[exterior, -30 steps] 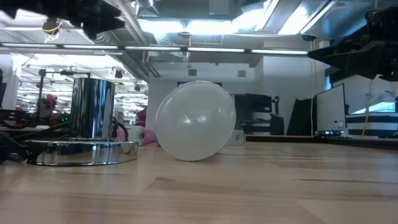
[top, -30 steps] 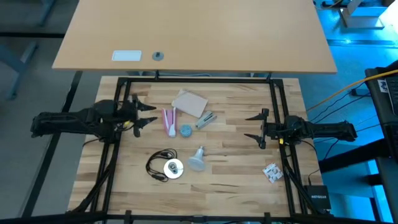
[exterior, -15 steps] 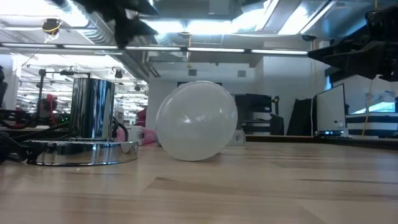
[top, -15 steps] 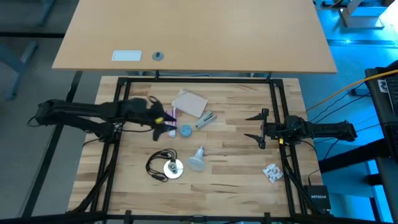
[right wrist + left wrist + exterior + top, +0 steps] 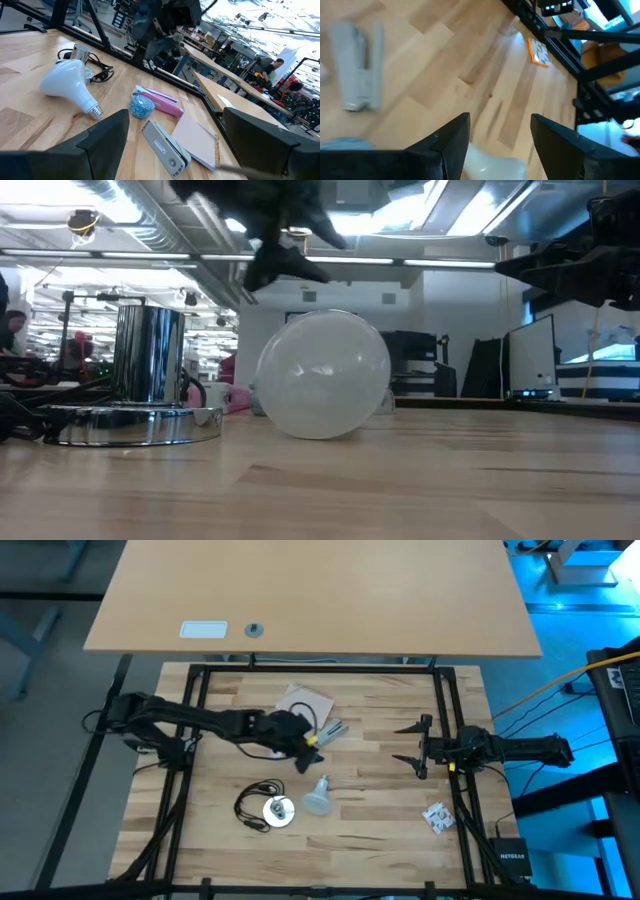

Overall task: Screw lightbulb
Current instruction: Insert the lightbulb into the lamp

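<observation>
My left claw [image 5: 306,755] hung spread and empty just above the lightbulb [image 5: 317,796] lying on the bench [image 5: 380,810], so I judged the reach underway, with lowering and closing around it next.

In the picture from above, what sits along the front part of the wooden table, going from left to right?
Black cord → round silver disc → lightbulb → small white packet. The left gripper hangs just behind the lightbulb; the right gripper waits at the right edge.
</observation>
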You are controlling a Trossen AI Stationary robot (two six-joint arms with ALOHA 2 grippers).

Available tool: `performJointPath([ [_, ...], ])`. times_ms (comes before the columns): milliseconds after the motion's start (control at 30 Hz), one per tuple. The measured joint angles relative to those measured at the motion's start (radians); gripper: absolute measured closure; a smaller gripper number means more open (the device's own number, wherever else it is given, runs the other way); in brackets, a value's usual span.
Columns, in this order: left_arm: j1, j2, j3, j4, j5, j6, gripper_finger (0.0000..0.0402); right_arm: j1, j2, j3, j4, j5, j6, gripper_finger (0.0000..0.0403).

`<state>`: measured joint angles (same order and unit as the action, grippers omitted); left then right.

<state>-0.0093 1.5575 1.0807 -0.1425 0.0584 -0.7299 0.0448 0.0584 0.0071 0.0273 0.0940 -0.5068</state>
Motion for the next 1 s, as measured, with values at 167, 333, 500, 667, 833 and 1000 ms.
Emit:
performJointPath([
  [167, 0.008, 0.084, 0.082, 0.002, 0.029, 0.037, 0.0199, 0.000, 0.000, 0.000, 0.000, 0.000, 0.000, 0.0075],
  [333, 0.023, 0.091, 0.141, 0.003, 0.032, 0.547, 0.0199, 0.000, 0.000, 0.000, 0.000, 0.000, 0.000, 0.0075],
  [500, 0.025, 0.091, 0.164, -0.003, 0.038, 0.977, 0.0199, 0.000, 0.000, 0.000, 0.000, 0.000, 0.000, 0.0075],
  [667, 0.031, 0.091, 0.164, -0.136, 0.034, 1.152, 0.0199, 0.000, 0.000, 0.000, 0.000, 0.000, 0.000, 0.0075],
  [833, 0.028, 0.105, 0.164, -0.222, 0.036, 1.420, 0.0199, 0.000, 0.000, 0.000, 0.000, 0.000, 0.000, 0.0075],
  [1000, 0.006, 0.168, 0.163, -0.212, 0.034, 1.665, 0.0199, 0.000, 0.000, 0.000, 0.000, 0.000, 0.000, 0.0075],
])
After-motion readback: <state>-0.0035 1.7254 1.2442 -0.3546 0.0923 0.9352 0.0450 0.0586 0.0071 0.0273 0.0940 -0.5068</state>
